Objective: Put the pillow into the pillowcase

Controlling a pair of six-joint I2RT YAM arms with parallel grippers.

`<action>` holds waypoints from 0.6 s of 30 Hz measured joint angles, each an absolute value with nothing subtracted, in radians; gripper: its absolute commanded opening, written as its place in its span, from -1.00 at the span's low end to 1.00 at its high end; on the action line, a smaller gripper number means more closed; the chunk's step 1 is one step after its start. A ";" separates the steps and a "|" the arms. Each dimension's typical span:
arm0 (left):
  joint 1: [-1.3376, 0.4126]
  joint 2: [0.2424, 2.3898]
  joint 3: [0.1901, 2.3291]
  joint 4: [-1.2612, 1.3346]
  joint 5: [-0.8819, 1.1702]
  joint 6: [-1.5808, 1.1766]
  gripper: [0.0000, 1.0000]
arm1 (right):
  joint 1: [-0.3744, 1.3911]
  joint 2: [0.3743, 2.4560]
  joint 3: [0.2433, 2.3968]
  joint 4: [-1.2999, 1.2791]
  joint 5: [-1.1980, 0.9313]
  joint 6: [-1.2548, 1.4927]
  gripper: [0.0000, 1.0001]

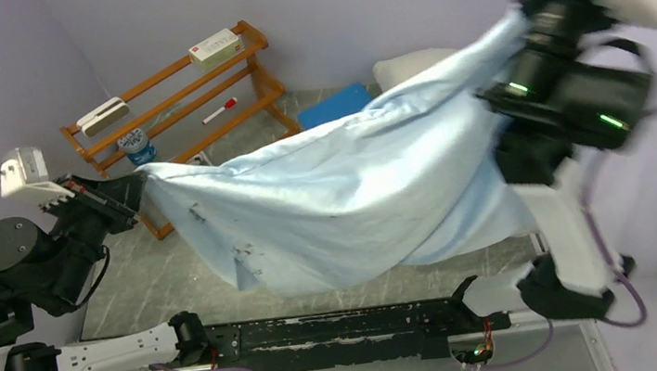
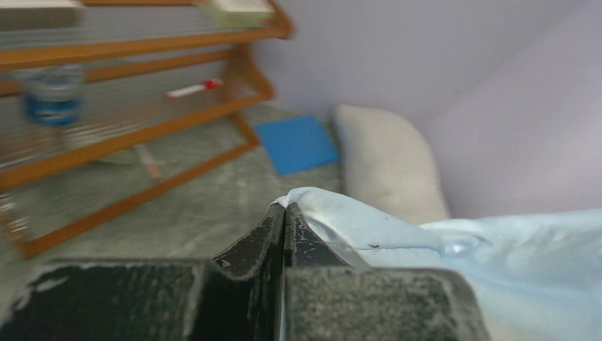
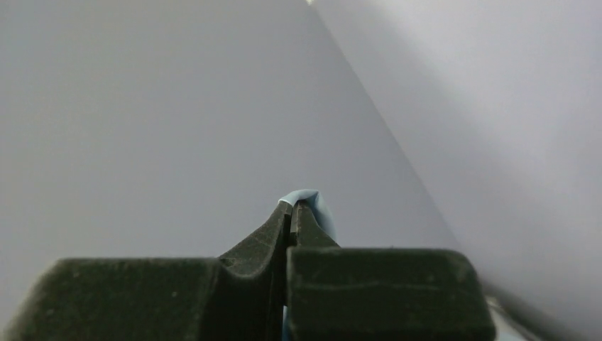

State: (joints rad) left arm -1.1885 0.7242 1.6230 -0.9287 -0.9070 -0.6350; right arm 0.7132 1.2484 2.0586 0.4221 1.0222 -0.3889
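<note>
Grey table (image 1: 140, 282); pillowcase (image 1: 335, 194) in left tool (image 2: 284, 210), right tool (image 3: 292, 207)

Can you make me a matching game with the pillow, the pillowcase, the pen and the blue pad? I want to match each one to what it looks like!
Things:
1. pillow
2. pillowcase
3. pen
4. pad

Looks:
A. light blue, stretched up in the air
B. bright blue, lying flat
C. white and plump
D. white with a red end, on the wooden rack

Pairs: 1-C, 2-A, 3-D, 4-B
</note>
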 measured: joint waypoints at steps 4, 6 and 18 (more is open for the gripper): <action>-1.191 0.669 1.588 -1.065 -1.106 -0.686 -0.90 | 0.693 1.469 2.032 0.388 1.062 -0.489 -1.00; -1.193 0.618 1.553 -1.081 -1.163 -0.691 -0.91 | 0.677 1.545 1.965 0.323 1.038 -0.463 -1.00; -1.201 0.599 1.139 -1.053 -1.103 -0.769 -0.90 | 0.610 1.815 1.731 0.122 0.853 -0.132 -1.00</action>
State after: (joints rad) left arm -1.2007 0.5991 1.1393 -1.0527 -1.1034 -0.7692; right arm 0.6098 1.8153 1.7306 0.1223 0.8532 -0.1318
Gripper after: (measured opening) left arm 0.052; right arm 0.008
